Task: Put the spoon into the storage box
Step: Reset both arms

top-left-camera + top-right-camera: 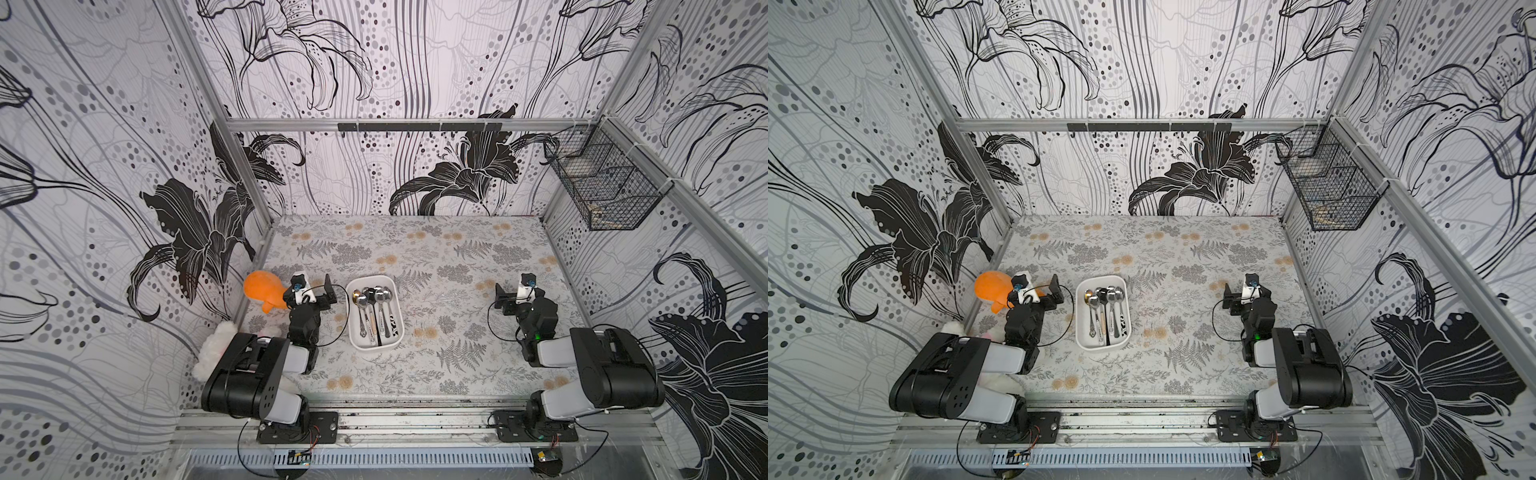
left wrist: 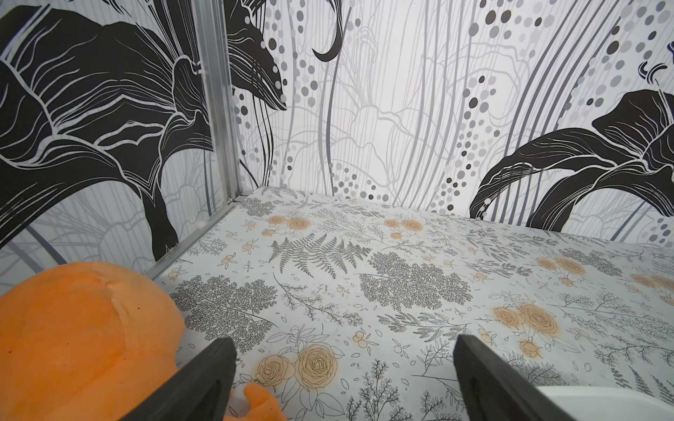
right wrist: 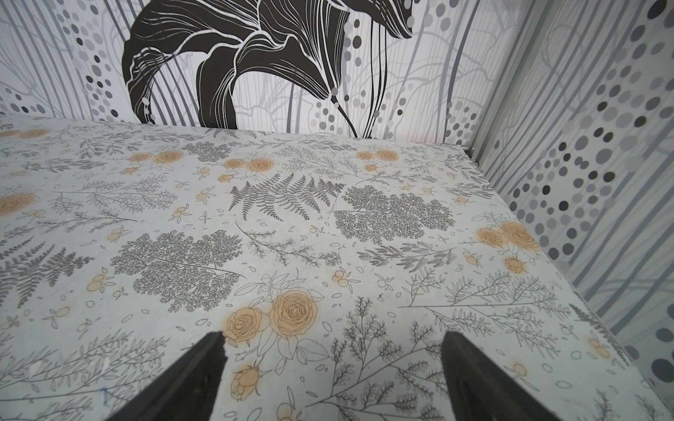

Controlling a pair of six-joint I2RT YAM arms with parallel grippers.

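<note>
Spoons (image 1: pixel 371 318) along storage box (image 1: pixel 371 347), bowls (image 1: pixel 380 295) toward back wall (image 1: pixel 374 174), left fingers (image 2: pixel 208 379), right fingers (image 3: pixel 193 379) wide

The white storage box (image 1: pixel 351 329) (image 1: pixel 1080 329), a shallow rectangular tray with rounded corners and smooth walls, sat flat on the floral tabletop (image 1: pixel 436 257), left of its middle, with its long side running near to far. Inside lay a cluster of about five metal spoons (image 1: pixel 380 296) (image 1: pixel 1111 296), side by side and partly overlapping, bowls at the far end and handles toward the near end. One bowl looked gold-tinted, and one handle was patterned black and white.
</note>
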